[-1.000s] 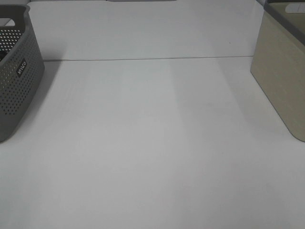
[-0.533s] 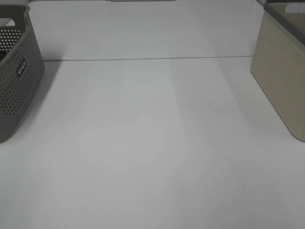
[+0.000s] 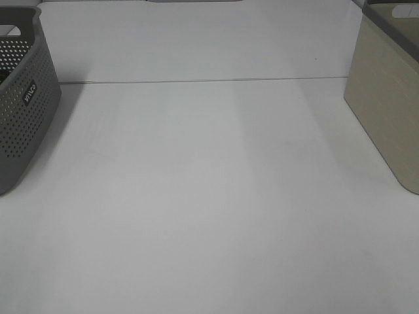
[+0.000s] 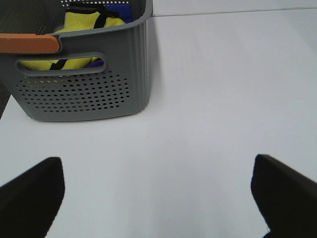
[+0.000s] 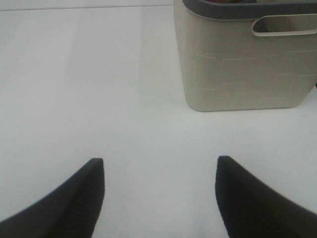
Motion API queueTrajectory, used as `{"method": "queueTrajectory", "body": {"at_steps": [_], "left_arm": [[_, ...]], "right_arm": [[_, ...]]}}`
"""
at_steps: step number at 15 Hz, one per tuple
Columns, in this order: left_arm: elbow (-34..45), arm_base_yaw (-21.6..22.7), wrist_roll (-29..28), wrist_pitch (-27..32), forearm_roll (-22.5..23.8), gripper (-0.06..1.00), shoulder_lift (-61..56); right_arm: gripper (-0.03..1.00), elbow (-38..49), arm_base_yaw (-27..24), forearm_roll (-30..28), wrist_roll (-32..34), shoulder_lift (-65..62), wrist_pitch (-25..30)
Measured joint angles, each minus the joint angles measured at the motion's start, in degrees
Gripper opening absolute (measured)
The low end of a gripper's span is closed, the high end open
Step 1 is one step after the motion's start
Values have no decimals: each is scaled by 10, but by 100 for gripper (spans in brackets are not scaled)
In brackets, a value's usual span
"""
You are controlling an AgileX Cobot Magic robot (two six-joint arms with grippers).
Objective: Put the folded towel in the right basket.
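The right basket (image 3: 390, 98) is beige with a dark grey rim, at the right edge of the table; it also shows in the right wrist view (image 5: 245, 54). What is inside it is hidden. A grey perforated basket (image 3: 23, 98) stands at the left edge; in the left wrist view (image 4: 84, 74) it holds yellow and blue cloth (image 4: 81, 22). No folded towel lies on the table. My left gripper (image 4: 158, 193) is open and empty above bare table, short of the grey basket. My right gripper (image 5: 159, 193) is open and empty, short of the beige basket. Neither gripper shows in the high view.
The white table (image 3: 209, 196) stretches between the two baskets, with a thin seam line (image 3: 203, 80) across its back. An orange-brown bar (image 4: 29, 43) lies across the grey basket's rim.
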Motion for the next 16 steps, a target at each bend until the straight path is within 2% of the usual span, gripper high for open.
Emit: {"method": "queueTrajectory", "body": {"at_steps": [16], "left_arm": [[0,0,0,0,0,97,0]], "right_arm": [[62,0,0,0,0,-2,0]]}}
